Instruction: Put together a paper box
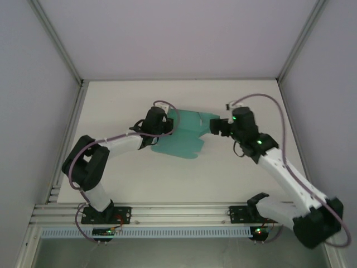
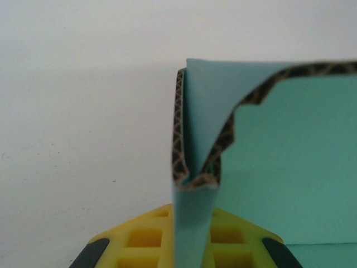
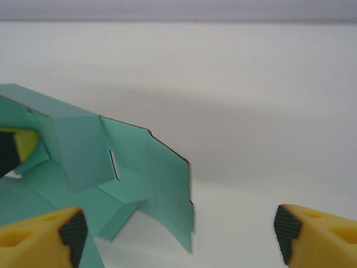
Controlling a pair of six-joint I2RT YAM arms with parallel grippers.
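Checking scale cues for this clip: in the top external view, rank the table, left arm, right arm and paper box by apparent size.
1. table, largest
2. right arm and left arm: roughly alike and folded differently, so not ranked
3. paper box, smallest

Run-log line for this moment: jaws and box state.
left jaws: shut on paper box edge | right jaws: open at box's right side, gripping nothing | box: partly folded
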